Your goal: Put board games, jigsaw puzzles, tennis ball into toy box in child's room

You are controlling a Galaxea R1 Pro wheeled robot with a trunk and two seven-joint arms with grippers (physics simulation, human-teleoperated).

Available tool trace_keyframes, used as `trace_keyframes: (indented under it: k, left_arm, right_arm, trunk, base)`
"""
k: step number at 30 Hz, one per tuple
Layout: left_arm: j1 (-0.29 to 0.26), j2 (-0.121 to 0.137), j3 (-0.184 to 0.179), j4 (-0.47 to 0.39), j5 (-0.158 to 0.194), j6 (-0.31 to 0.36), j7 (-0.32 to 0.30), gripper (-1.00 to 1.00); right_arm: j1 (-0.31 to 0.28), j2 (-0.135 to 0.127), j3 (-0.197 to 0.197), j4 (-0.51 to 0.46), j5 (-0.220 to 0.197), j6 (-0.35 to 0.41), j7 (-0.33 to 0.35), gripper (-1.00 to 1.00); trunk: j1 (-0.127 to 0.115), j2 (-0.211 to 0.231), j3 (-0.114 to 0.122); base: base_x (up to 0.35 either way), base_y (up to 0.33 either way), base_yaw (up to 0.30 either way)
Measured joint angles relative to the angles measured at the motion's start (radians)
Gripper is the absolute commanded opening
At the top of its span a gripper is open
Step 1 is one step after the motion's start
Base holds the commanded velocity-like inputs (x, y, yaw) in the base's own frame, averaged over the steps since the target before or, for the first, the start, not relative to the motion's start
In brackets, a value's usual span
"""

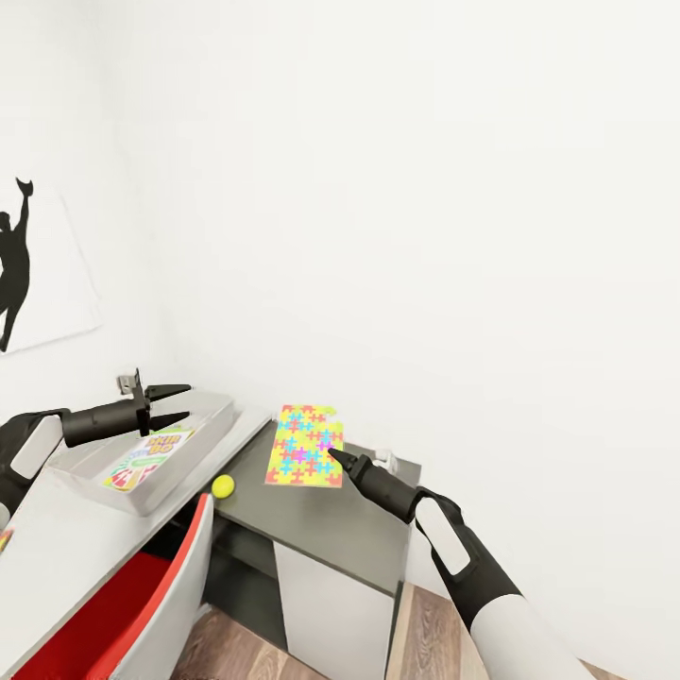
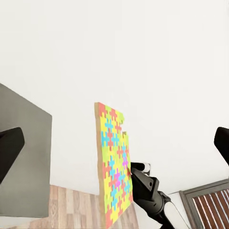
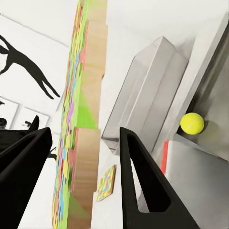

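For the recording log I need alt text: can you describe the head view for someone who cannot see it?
The right gripper holds a jigsaw puzzle just above the dark grey cabinet section. The left gripper, jaws open, hovers over the toy box, which holds a board game. A tennis ball lies on the cabinet beside the box.

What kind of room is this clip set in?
Most likely a child's bedroom or playroom, simulated: a colourful jigsaw puzzle held by the right gripper, a tennis ball on a low dark grey cabinet, a grey toy box holding a game, and a black silhouette picture.
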Motion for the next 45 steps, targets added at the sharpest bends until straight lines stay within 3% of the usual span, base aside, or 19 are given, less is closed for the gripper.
trace_keyframes:
  k: [22,45]
  left_arm:
    - [0.0,0.0,0.0,-0.001,0.0,0.0,0.0,1.0]
    - [0.0,0.002,0.005,-0.012,0.0,0.0,-0.003,1.0]
  right_arm:
    - [0.0,-0.001,0.001,-0.025,-0.001,0.0,-0.002,-1.0]
    - [0.0,-0.001,0.001,-0.047,0.003,0.002,-0.037,-1.0]
  trunk:
    - [0.0,0.0,0.005]
    - [0.0,0.0,0.005]
  base:
    - [0.0,0.0,0.044]
    - [0.0,0.0,0.265]
